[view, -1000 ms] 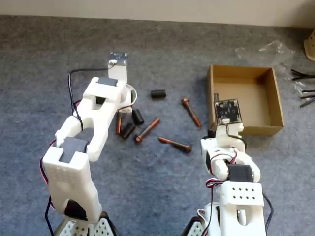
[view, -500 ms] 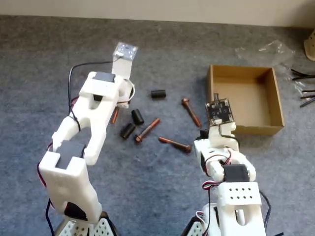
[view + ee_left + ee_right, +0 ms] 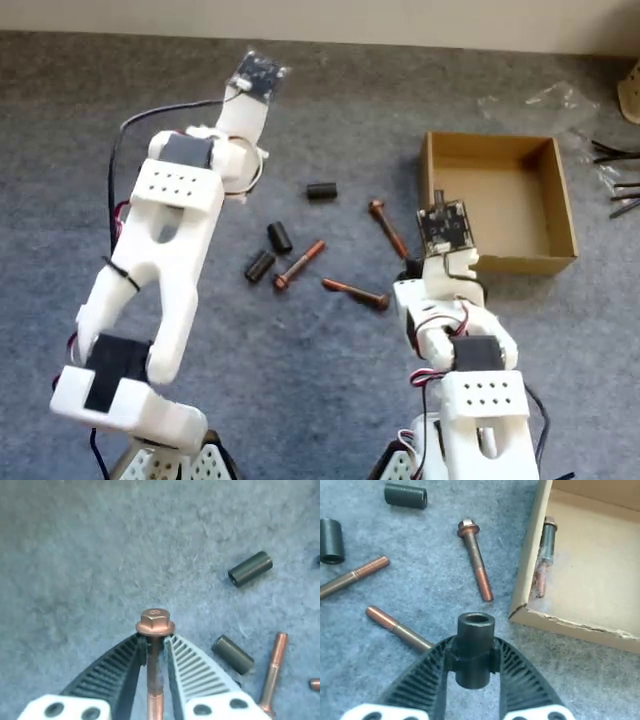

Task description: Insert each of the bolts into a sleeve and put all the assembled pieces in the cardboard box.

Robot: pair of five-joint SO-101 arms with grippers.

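Left claw (image 3: 155,639): closed on a copper bolt, whose shank is pinched between the ribbed fingers (image 3: 117,670). In the high view the left arm (image 3: 165,250) is stretched out, its wrist at 11 o'clock of the scattered parts.
Held bolt (image 3: 155,622): gripped just below its hexagonal head, which stands clear past the fingertips. It is held above the table.
Right claw (image 3: 472,652): closed on a black sleeve, which is clamped across its middle. In the high view the right arm (image 3: 460,330) is placed at 7 o'clock of the box, close to a corner.
Held sleeve (image 3: 475,625): one open end is seen beyond the fingertips, above the table and just outside the box wall.
Cardboard box (image 3: 497,142): open-topped, set on the table at 3 o'clock of the scattered parts.
Assembled piece (image 3: 547,540): a bolt with a sleeve on it, laid inside the box against the wall nearest the parts.
Loose bolts: three are laid on the table. They are the box-side bolt (image 3: 388,228), the near bolt (image 3: 356,293) at 7 o'clock of it, and the middle bolt (image 3: 300,265) at 10 o'clock of the near bolt.
Loose sleeves: three are laid on the table. The far sleeve (image 3: 321,191) is at 12 o'clock of the middle bolt, the middle sleeve (image 3: 279,237) at 11 o'clock, and the near sleeve (image 3: 260,266) just beside that bolt's head.
Table (image 3: 330,390): covered in grey carpet-like cloth.
Plastic wrap (image 3: 535,100): clear and crumpled, at 12 o'clock of the box.
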